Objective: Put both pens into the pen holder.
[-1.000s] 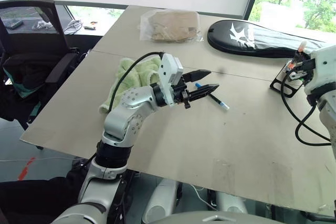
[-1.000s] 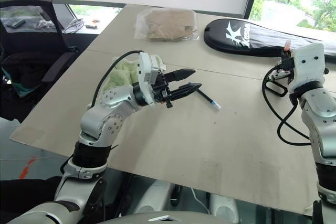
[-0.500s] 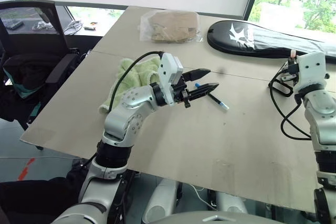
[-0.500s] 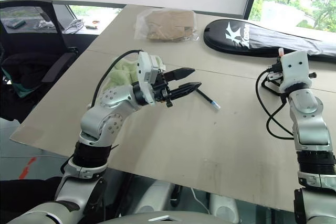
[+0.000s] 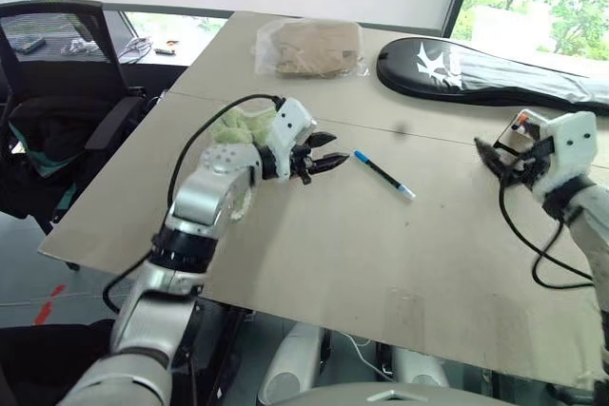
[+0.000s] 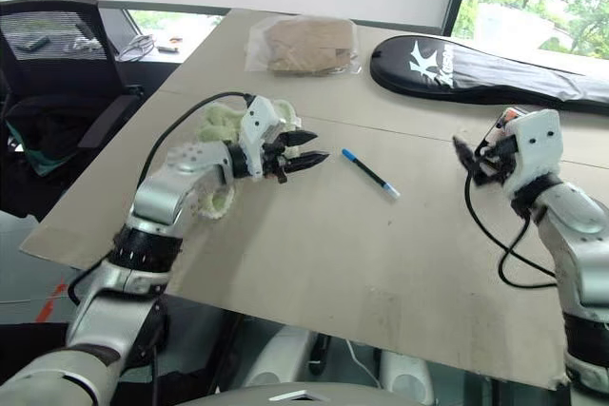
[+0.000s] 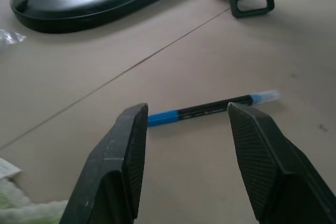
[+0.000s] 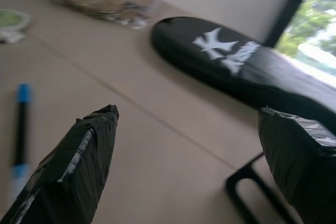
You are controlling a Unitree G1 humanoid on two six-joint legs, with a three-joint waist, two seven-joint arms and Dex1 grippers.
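Observation:
A pen [image 5: 383, 174] with a black barrel, blue cap and pale tip lies flat on the table's middle. My left gripper [image 5: 329, 150] hovers just left of it, open and empty. In the left wrist view the pen [image 7: 210, 109] lies just past the two fingertips. My right gripper [image 6: 473, 164] is wide open and empty at the right of the table, pointing toward the centre. The pen holder's black frame [image 7: 253, 10] stands right beside it, and part of the frame [image 8: 247, 184] appears between the right fingers. The other pen is hidden.
A long black racket bag [image 5: 476, 68] lies across the far right of the table. A clear bag of brown material [image 5: 307, 47] sits at the far middle. A green cloth [image 5: 238, 130] lies under my left forearm. An office chair [image 5: 57, 92] stands off the table's left side.
My left gripper dropped and drew back to the left, uncovering the pen. My right gripper opened wide, came down and away from the pen holder, and turned toward the table's middle.

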